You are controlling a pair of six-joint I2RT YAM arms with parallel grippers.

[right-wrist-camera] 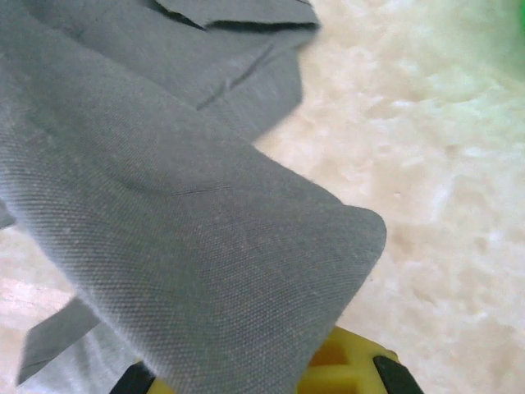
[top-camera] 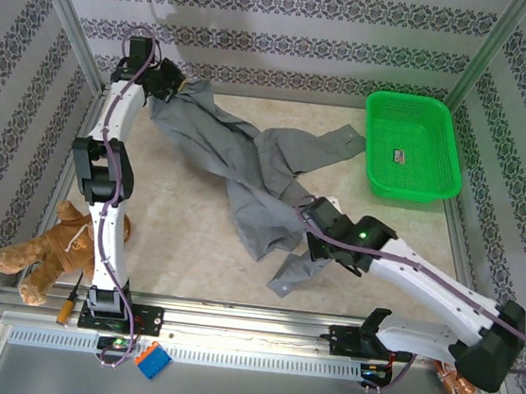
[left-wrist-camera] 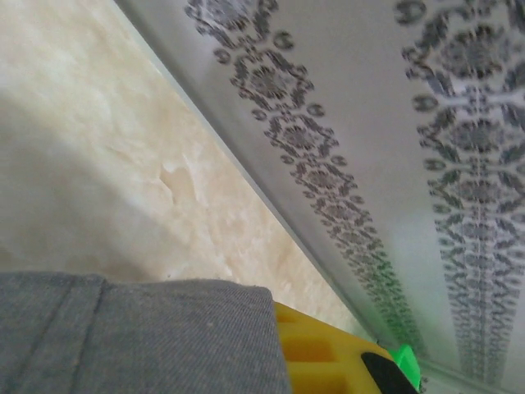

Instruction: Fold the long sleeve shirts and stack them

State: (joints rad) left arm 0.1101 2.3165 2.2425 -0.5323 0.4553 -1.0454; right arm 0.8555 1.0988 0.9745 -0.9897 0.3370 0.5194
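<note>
Rumpled grey shirt (top-camera: 239, 161) (twisted, diagonal); left gripper (top-camera: 168, 86), right gripper (top-camera: 311, 210) each pinched tight on it

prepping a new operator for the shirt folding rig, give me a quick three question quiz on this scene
1. True or false: the grey shirt lies folded inside the green basket.
2. Where is the brown plush toy? A) at the near left edge of the table B) in the basket C) on top of the shirt
3. Which tool is at the table's far left corner, with shirt fabric at it?

Key:
1. False. The shirt is spread unfolded across the table, outside the basket.
2. A.
3. The left tool.
</note>
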